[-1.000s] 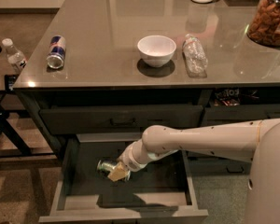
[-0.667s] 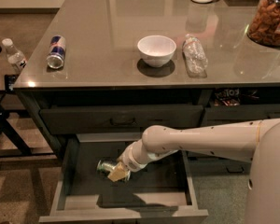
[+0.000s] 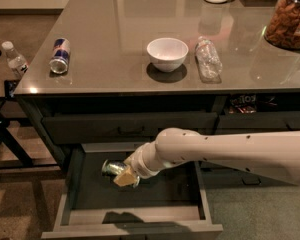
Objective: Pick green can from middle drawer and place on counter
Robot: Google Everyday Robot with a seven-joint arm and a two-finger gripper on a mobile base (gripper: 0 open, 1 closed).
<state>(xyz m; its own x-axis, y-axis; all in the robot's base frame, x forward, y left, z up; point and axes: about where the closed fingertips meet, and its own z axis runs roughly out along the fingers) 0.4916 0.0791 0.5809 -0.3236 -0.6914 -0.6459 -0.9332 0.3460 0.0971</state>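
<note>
Noted on the table (image 3: 115, 19), left to right, a blue-and-silver can (image 3: 59, 55), a white bowl (image 3: 167, 54) and a clear plastic bottle (image 3: 208, 58) lying on its side. Found the green can (image 3: 109, 167) below, in the left part of the open middle drawer (image 3: 140, 216). Saw the hand (image 3: 124, 176) closed on its right end.

The gripper (image 3: 124, 176) is hanging low inside the open middle drawer (image 3: 155, 196), holding the green can (image 3: 109, 167) off the drawer's bottom at the left. A white bowl (image 3: 167, 53), a blue-and-silver can (image 3: 60, 55) and a clear bottle (image 3: 208, 58) are sitting on the desk (image 3: 115, 24) above.
</note>
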